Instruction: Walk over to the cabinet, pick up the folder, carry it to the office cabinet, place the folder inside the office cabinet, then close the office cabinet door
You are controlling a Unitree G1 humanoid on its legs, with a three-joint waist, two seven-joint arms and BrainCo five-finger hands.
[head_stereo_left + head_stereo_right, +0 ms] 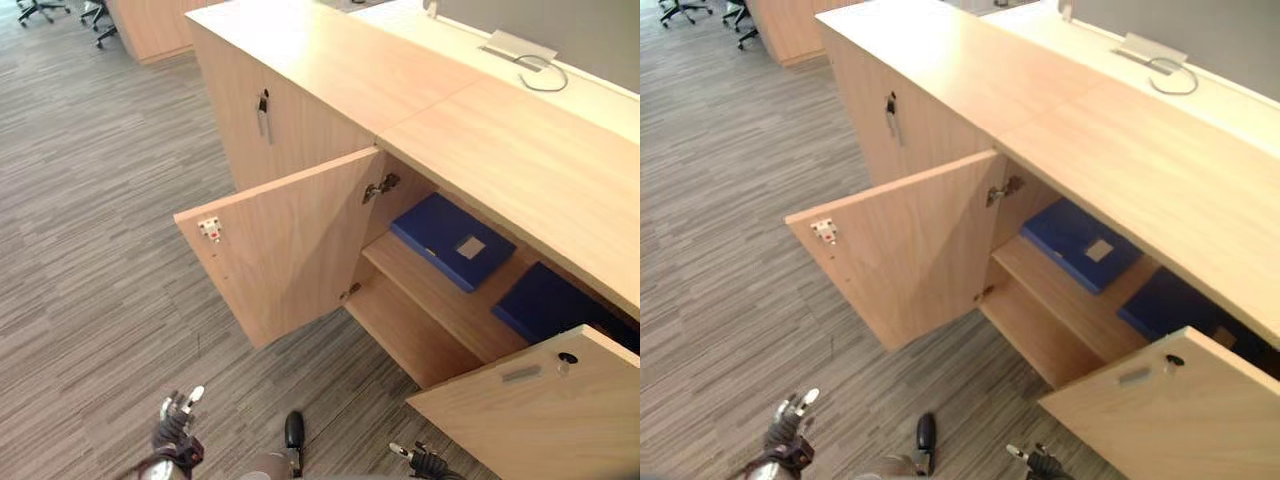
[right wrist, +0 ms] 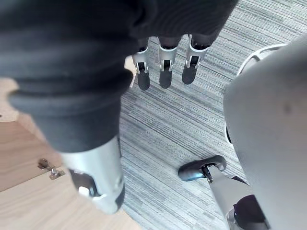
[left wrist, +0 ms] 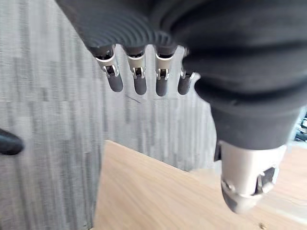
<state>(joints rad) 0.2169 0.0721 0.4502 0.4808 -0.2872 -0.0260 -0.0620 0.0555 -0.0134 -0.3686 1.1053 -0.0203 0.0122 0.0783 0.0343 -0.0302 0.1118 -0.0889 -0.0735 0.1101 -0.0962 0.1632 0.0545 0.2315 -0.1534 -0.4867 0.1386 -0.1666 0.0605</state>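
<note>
since a folder (image 1: 452, 240) already lies at the shelf's (image 1: 440, 300) left end and a second folder (image 1: 545, 303) lies to its right, only closing seems left. the left hand (image 1: 175, 420) and right hand (image 1: 425, 460) hang low, fingers relaxed and empty. press flat near the free edge of the left door (image 1: 285, 250), then the right door (image 1: 540, 410).

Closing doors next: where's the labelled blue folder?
Eye views: the labelled blue folder lies on the open cabinet's shelf, left of a second blue folder.

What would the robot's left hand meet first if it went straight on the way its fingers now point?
Probably the left-side open cabinet door. The left hand hangs low and open, its fingers aimed over carpet towards that door. Depth is unclear.
</note>
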